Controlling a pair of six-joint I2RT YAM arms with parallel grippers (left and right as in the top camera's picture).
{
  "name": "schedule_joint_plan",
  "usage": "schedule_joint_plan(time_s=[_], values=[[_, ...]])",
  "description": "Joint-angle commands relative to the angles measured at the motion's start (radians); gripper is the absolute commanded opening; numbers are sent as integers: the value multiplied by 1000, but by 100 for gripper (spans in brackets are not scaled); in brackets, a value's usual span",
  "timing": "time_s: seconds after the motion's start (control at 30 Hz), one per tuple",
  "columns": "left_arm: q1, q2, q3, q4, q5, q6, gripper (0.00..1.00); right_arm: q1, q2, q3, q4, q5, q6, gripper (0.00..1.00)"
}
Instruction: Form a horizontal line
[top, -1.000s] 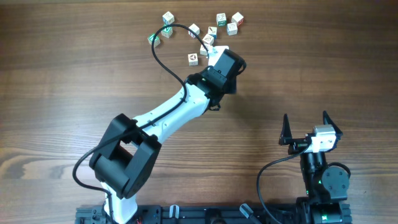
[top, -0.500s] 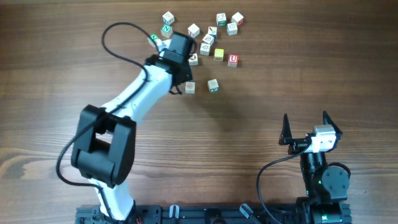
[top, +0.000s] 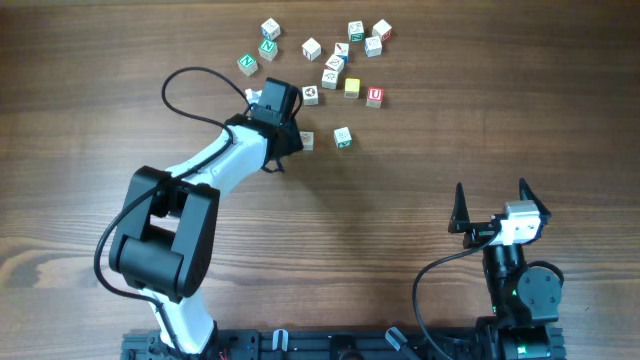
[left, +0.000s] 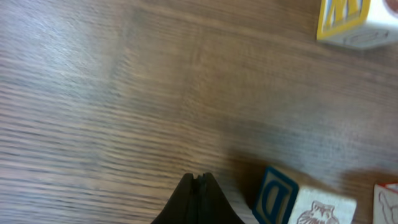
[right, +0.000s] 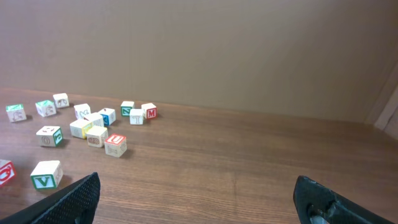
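The left arm has shifted left across the cube cluster at the upper centre of the overhead frame, where it reached a second ago, and now sits low at the cluster's left edge. Its shift uncovers two white cubes side by side just below the cluster. The brown-picture cube (top: 306, 140) lies close against the arm's wrist, with the green-marked cube (top: 342, 137) near it on the right. The red "U" cube (top: 374, 96) sits above and to the right of them, just beside the yellow cube (top: 352, 88), so the horizontal line appears one cube short. The left gripper (left: 199, 182) shows its fingertips pressed together, holding nothing. The right gripper (top: 490, 200) rests wide open and empty at lower right.
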Motion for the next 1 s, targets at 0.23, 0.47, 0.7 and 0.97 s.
schedule_joint_plan(time_s=[0.23, 0.47, 0.7, 0.97], values=[[3, 7, -35, 107, 114, 55, 4, 5, -3, -1, 3, -16, -9, 100], [1, 48, -35, 114, 167, 55, 4, 5, -3, -1, 3, -16, -9, 100], [1, 48, -35, 130, 193, 55, 4, 5, -3, -1, 3, -16, -9, 100], [1, 48, -35, 170, 211, 55, 4, 5, -3, -1, 3, -16, -9, 100]])
